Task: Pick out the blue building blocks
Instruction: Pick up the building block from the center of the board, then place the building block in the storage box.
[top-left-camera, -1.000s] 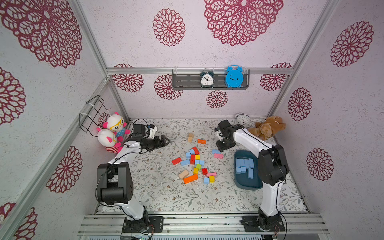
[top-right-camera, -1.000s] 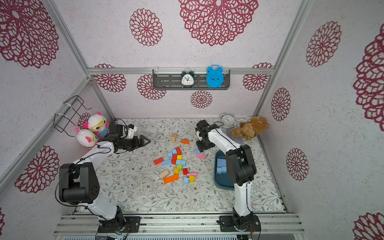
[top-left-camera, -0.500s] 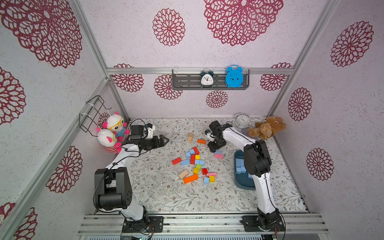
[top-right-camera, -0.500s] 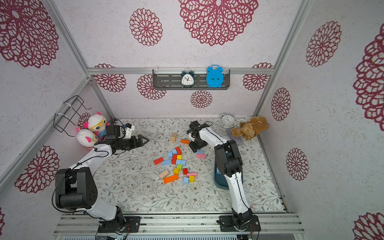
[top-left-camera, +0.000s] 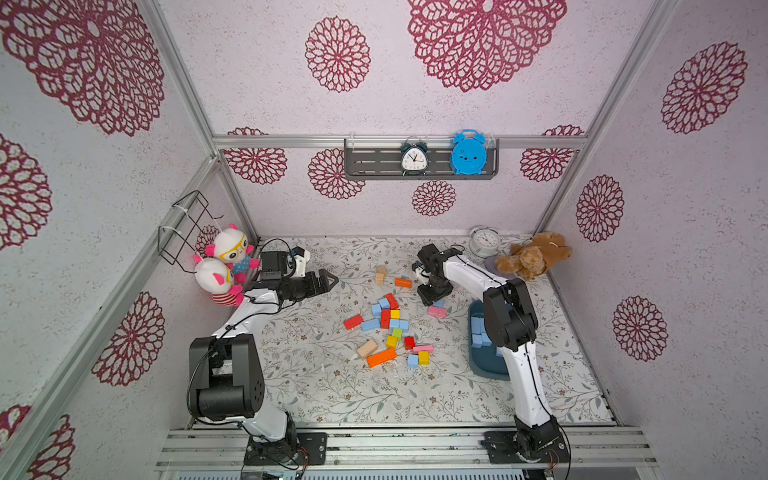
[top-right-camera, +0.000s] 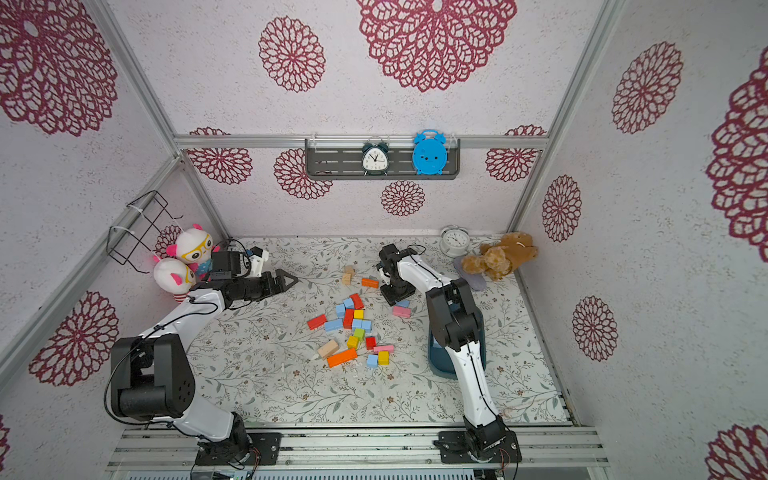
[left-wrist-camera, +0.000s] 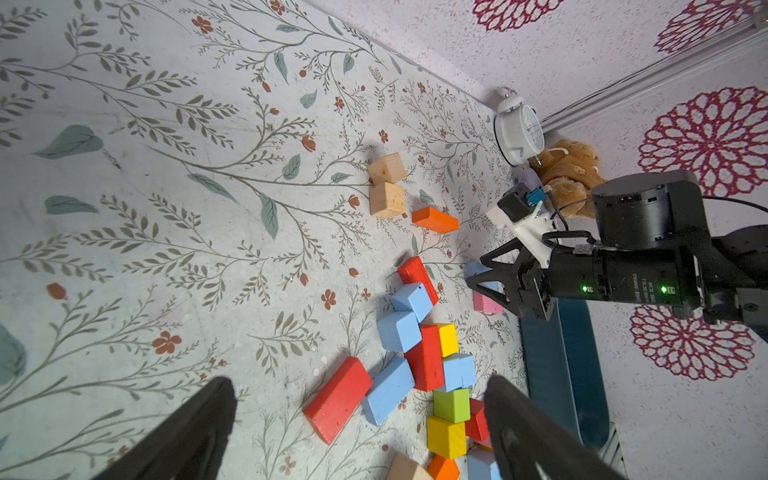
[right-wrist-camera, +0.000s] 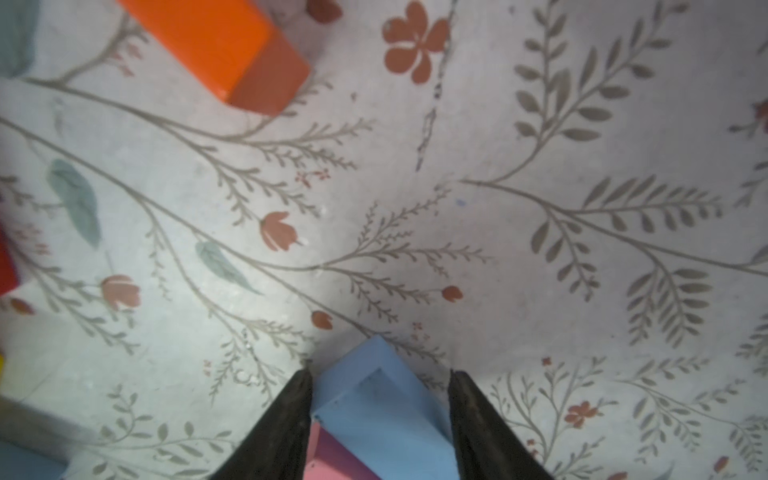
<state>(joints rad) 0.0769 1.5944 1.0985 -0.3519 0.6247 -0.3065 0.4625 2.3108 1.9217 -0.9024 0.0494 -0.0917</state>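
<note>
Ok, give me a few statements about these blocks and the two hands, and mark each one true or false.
1. The left hand is open and holds nothing. True.
2. The tub holds red blocks. False: it holds blue blocks.
3. A blue block sits between the fingers of the right hand. True.
4. The two tan blocks at the back are stacked on the small orange block. False: they lie side by side, apart from it.
5. The teddy bear lies in a back corner near a white clock. True.
</note>
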